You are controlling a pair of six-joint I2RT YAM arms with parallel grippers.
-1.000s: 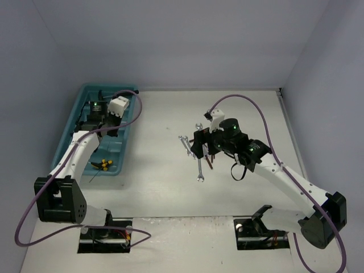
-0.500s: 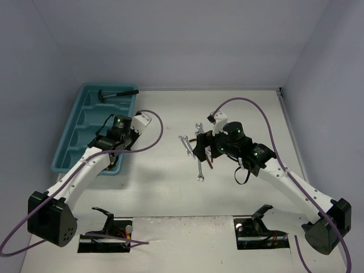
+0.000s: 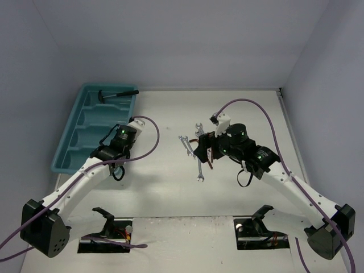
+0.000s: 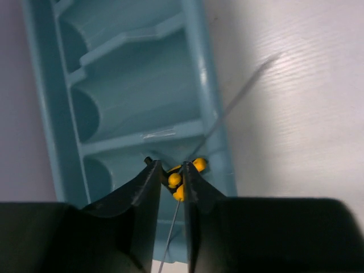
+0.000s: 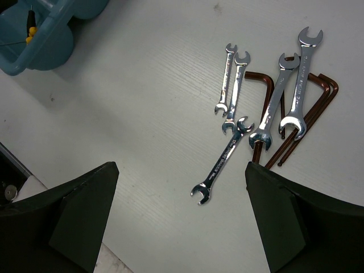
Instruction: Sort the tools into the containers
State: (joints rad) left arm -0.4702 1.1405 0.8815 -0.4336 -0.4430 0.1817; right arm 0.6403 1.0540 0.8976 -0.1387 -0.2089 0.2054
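Sorting looks midway. The left gripper (image 4: 169, 166) hangs over the tray (image 4: 193, 68) edge, fingers barely parted and gripping nothing. Screwdrivers (image 4: 199, 165) lie in its near compartment. The right gripper (image 5: 181, 168) hovers wide open and empty over the wrenches (image 5: 233, 96) on the table — next it should drop onto one and close.

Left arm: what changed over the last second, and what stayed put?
The left gripper drew back from the far half of the tray to its near right corner, jaws parting slightly; the hammer now lies unobstructed in the far compartment. The right gripper stayed open above the wrenches, which did not move.
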